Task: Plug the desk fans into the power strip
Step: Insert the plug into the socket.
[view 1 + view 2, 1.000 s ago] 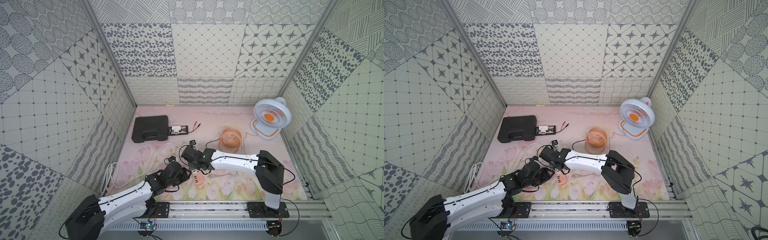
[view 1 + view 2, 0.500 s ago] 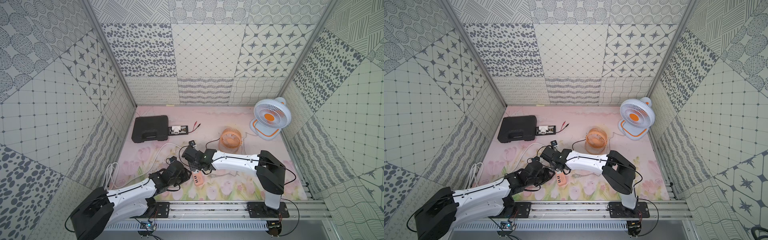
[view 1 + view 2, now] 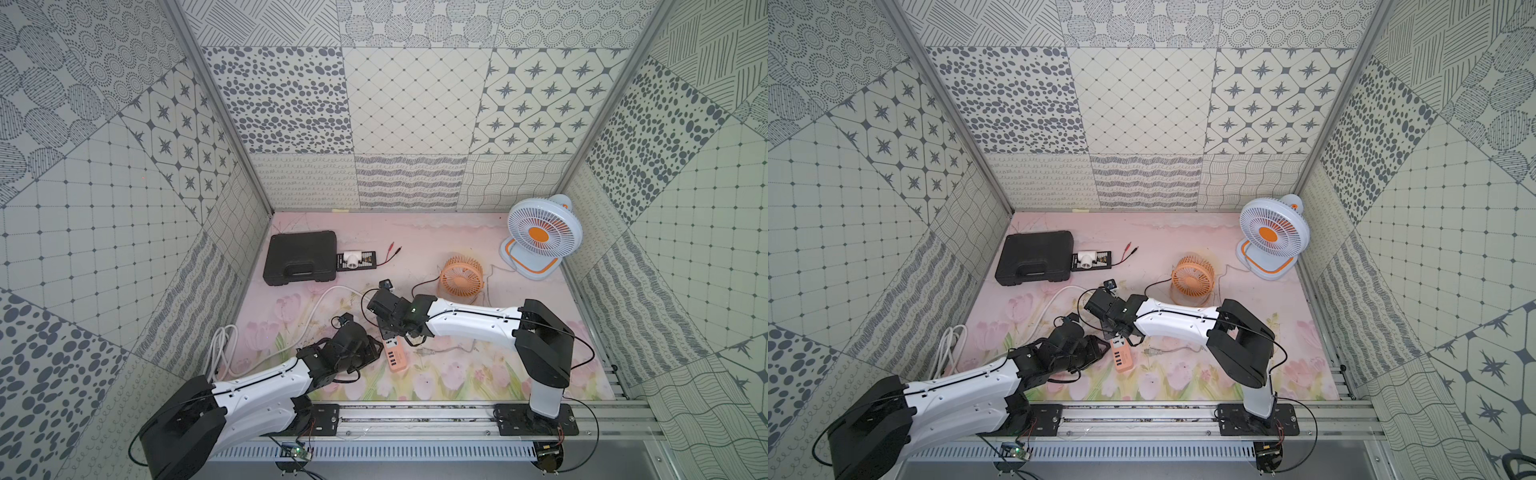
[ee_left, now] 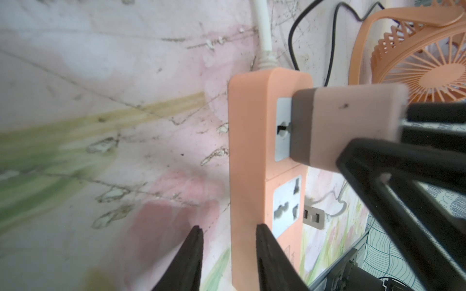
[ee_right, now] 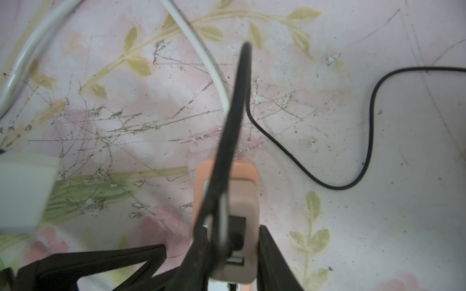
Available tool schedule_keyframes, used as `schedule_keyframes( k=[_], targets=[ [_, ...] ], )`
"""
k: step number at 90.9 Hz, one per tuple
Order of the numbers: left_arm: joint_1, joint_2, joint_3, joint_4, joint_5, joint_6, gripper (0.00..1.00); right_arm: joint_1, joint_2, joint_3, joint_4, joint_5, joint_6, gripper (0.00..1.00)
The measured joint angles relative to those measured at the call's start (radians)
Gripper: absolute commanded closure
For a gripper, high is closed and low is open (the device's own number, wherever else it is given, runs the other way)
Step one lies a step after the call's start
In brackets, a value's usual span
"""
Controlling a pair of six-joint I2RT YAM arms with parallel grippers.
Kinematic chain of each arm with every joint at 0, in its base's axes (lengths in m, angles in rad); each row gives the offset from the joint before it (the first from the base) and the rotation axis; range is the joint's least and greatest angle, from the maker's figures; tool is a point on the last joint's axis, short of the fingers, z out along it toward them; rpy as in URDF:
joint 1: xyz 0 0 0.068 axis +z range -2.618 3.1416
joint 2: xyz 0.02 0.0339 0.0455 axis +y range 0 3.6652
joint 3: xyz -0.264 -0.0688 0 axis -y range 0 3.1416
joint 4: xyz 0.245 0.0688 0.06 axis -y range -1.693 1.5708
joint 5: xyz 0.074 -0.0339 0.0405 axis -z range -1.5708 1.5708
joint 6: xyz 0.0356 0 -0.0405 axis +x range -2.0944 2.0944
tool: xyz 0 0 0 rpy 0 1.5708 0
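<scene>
The peach-orange power strip (image 3: 395, 358) (image 3: 1121, 360) lies on the pink floral mat, its white cord (image 4: 263, 37) leading away. My right gripper (image 5: 232, 231) (image 3: 392, 330) is shut on a beige plug block (image 4: 348, 126) (image 5: 243, 201) with a dark front. That front is pressed against the strip's (image 4: 249, 151) end socket. The plug's black cord (image 5: 368, 141) runs back to the small orange desk fan (image 3: 461, 277) (image 4: 416, 63). My left gripper (image 4: 228, 236) (image 3: 376, 348) is open beside the strip, one finger (image 4: 269, 254) against its side. The second socket (image 4: 287, 204) is free.
A white-and-blue fan (image 3: 540, 237) stands at the back right; its grey plug (image 3: 424, 352) (image 4: 314, 216) lies loose just right of the strip. A black case (image 3: 299, 257) and a small tray (image 3: 356, 261) sit at the back left. Coiled white cord (image 3: 220, 349) lies by the left wall.
My left arm has shifted its elbow and upper links slightly, with its gripper still beside the strip. The right arm has shifted slightly to the right; the plug has not visibly moved.
</scene>
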Motion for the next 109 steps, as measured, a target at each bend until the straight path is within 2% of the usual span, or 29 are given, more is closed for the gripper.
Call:
schedule_keyframes(
  k=[29,67,109],
  targets=[
    [0.0,-0.026,0.005,0.05,0.026,-0.001,0.64,-0.002,-0.002,-0.001,0.0,-0.005,0.004,1.0],
    [0.0,0.086,0.048,0.071,0.045,0.005,0.7,-0.003,-0.006,-0.007,0.007,-0.008,0.012,1.0],
    [0.0,0.097,0.029,0.089,0.044,0.001,0.77,-0.003,-0.006,-0.007,0.007,-0.008,0.027,1.0]
  ],
)
